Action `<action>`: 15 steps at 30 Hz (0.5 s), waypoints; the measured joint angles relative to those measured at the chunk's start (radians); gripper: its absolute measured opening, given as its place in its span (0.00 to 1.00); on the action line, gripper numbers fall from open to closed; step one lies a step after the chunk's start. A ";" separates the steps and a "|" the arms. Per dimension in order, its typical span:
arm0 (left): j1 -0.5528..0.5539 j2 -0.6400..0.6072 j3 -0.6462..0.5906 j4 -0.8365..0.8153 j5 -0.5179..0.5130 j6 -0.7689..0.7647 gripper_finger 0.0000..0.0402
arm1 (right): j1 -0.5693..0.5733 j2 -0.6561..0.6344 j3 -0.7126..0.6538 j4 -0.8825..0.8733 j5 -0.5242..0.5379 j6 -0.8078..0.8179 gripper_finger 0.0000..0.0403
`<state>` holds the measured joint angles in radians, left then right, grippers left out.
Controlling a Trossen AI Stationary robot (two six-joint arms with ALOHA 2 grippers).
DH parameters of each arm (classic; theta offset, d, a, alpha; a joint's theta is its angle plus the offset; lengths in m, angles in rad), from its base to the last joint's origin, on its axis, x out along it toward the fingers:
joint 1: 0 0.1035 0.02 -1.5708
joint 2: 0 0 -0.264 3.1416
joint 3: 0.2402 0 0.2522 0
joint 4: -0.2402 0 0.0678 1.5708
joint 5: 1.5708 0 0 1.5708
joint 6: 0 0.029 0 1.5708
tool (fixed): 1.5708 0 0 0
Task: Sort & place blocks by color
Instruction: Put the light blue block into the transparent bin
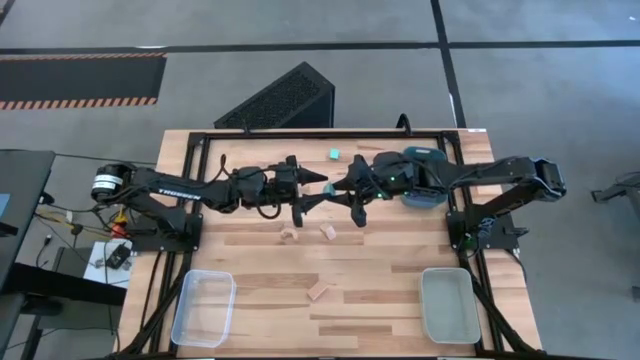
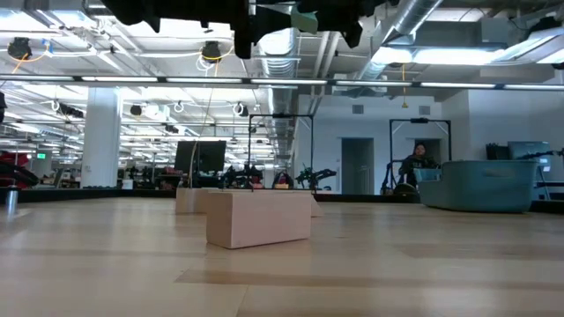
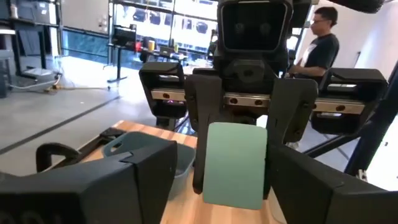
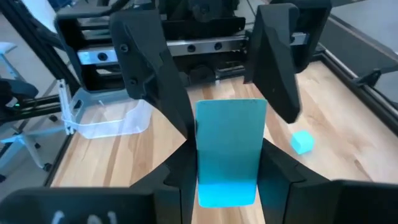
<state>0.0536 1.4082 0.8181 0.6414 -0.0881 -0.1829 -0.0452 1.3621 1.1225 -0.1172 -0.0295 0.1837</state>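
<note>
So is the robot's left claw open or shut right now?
Open: the right wrist view shows the left gripper with its fingers spread wide on either side of the teal block, which the right gripper holds.

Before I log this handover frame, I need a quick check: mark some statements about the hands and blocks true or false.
1. The right hand grips a teal block. True.
2. The left hand is shut on that block. False: its fingers are spread open to either side of it.
3. A small teal cube lies on the table. True.
4. The wooden blocks sit in the clear tray. False: they lie on the tabletop.
</note>
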 joint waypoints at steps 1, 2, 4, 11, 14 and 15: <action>0.007 0.000 0.000 0.000 0.011 0.000 0.55 | 0.000 0.000 0.000 0.000 0.000 -0.001 0.34; 0.012 0.000 0.000 0.001 0.024 -0.001 0.54 | 0.000 0.000 0.000 0.001 0.001 -0.001 0.34; 0.021 0.000 0.000 0.003 0.051 -0.013 0.52 | 0.003 0.000 0.000 0.001 0.002 -0.001 0.34; 0.035 0.000 0.000 0.004 0.144 -0.038 0.43 | 0.006 0.001 0.000 0.022 -0.029 -0.008 0.34; 0.034 0.000 0.000 0.005 0.146 -0.032 0.39 | 0.006 0.001 0.000 0.033 -0.032 -0.003 0.34; 0.034 0.000 0.000 0.007 0.149 -0.032 0.37 | 0.006 0.001 0.000 0.036 -0.033 -0.001 0.34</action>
<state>0.0875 1.4082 0.8181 0.6481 0.0610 -0.2146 -0.0391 1.3628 1.1225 -0.0814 -0.0629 0.1825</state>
